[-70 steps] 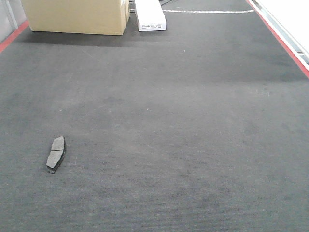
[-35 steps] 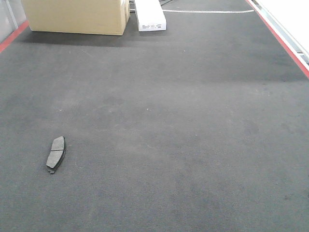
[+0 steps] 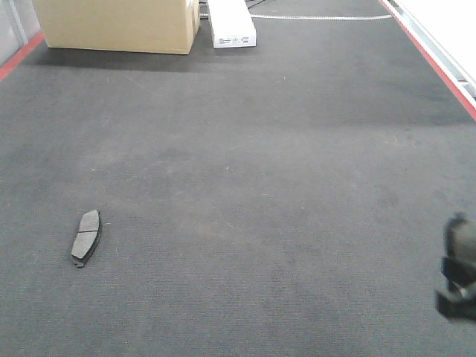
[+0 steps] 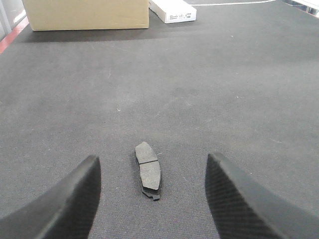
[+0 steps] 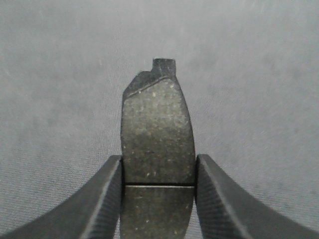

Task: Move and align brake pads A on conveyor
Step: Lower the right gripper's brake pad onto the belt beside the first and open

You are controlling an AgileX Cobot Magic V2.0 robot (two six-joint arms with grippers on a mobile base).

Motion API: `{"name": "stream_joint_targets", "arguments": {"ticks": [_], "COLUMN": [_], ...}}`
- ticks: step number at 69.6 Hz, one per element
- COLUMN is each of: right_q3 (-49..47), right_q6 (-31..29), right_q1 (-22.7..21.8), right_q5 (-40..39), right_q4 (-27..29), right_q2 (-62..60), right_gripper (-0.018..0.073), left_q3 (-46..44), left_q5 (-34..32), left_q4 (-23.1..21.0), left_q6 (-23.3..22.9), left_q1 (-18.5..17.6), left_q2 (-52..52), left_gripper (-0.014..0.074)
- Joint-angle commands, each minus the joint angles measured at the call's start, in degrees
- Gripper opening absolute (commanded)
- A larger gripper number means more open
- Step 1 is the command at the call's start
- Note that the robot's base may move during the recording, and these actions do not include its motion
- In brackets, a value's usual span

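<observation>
In the front view I am seeing the one change: the right pincer [image 3: 458, 271] is coming into the picture at the near right edge as a dark blur, where a moment ago there was only bare belt [image 3: 260, 149]. It is too smeared there to tell how its jaws stand. The first pad [image 3: 86, 236] is lying flat at the near left, unmoved, its long side running near to far, well apart from the newcomer. The cardboard box [image 3: 115, 26] and white box [image 3: 231, 24] are sitting at the far end. In the left wrist view the left pincer [image 4: 151, 162] is hanging with its jaws wide apart, holding nothing, and the first pad [image 4: 148, 172] is lying on the belt between the two fingers [image 4: 75, 199], touched by neither. In the right wrist view the right pincer is clamped on the second pad [image 5: 157, 129], gripping its long edges at the middle groove, with the belt blurred beyond it; I cannot tell whether it is off the belt. I am reading this as the second pad being brought in for placing, and it is needing to travel left to line up with the first.
</observation>
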Motion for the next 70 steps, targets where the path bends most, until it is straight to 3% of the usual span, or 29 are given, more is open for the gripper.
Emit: {"name": "stream_joint_targets", "arguments": {"ticks": [1,29,70], "right_q3": [-5.5,-23.5,-39.7], "right_q6": [-0.3,0.0,-0.5], "right_q1": [0.0,0.0,0.0], "right_q5": [-4.4,-0.4,9.1], "right_q4": [0.1,0.5,-0.6], "right_q2": [7.7,36.8,59.5], "right_gripper": [0.0008,0.0015,0.0024], "left_q3": [-1.4,-1.4,-1.4], "left_q5": [-4.3,-4.3,-4.3], "left_q4": [-0.7,-0.7,-0.7], "left_q6": [0.0,0.0,0.0], "left_q1": [-0.2,-0.2,-0.2], "left_q2": [0.2,0.2,0.2], "left_gripper": [0.0425,0.0425,0.0425]}}
